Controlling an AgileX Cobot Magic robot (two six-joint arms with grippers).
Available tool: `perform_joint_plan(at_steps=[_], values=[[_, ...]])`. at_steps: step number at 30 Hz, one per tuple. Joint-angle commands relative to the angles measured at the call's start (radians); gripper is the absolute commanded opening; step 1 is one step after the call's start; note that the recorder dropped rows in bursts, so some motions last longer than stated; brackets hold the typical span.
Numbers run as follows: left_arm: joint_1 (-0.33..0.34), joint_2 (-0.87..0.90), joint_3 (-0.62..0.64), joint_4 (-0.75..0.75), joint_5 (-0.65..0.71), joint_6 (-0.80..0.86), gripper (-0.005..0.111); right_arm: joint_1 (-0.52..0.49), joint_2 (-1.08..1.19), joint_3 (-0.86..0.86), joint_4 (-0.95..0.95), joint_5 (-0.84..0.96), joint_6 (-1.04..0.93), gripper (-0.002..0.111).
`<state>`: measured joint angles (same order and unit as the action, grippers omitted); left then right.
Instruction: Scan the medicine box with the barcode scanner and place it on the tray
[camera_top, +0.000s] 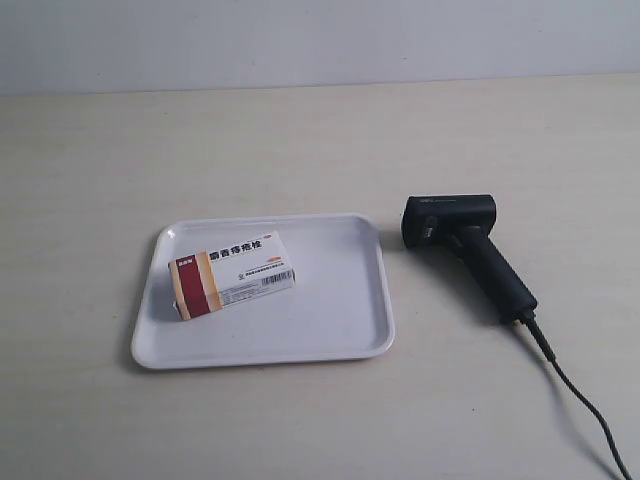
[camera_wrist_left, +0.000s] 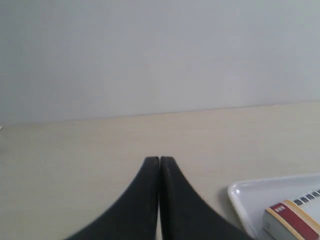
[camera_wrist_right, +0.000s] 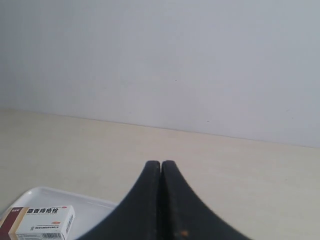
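Observation:
The white medicine box (camera_top: 233, 272) with its dark red and tan end lies flat inside the white tray (camera_top: 345, 300), towards the tray's left half. The black barcode scanner (camera_top: 470, 248) lies on the table to the right of the tray, its cable (camera_top: 585, 410) trailing towards the near right corner. Neither arm shows in the exterior view. My left gripper (camera_wrist_left: 159, 160) is shut and empty above the table, with the tray's corner (camera_wrist_left: 240, 197) and the box (camera_wrist_left: 292, 220) beside it. My right gripper (camera_wrist_right: 160, 164) is shut and empty too, the box (camera_wrist_right: 42, 220) showing low at one side.
The beige table (camera_top: 300, 140) runs back to a plain pale wall (camera_top: 320, 40). Nothing else stands on it.

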<state>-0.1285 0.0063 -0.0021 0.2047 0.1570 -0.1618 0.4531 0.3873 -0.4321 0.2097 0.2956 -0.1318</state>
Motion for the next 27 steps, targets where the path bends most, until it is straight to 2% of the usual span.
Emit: perform_joint_plan(at_steps=[1, 5, 27], values=[[0.036, -0.006, 0.002, -0.07, -0.002, 0.012, 0.003, 0.001, -0.003, 0.006, 0.001, 0.002, 0.003, 0.0], [0.036, -0.006, 0.002, -0.17, 0.03, 0.162, 0.003, 0.001, -0.003, 0.006, 0.001, 0.002, 0.003, 0.0], [0.036, -0.006, 0.002, -0.158, 0.035, 0.162, 0.003, 0.001, -0.003, 0.006, -0.001, 0.002, 0.001, 0.0]])
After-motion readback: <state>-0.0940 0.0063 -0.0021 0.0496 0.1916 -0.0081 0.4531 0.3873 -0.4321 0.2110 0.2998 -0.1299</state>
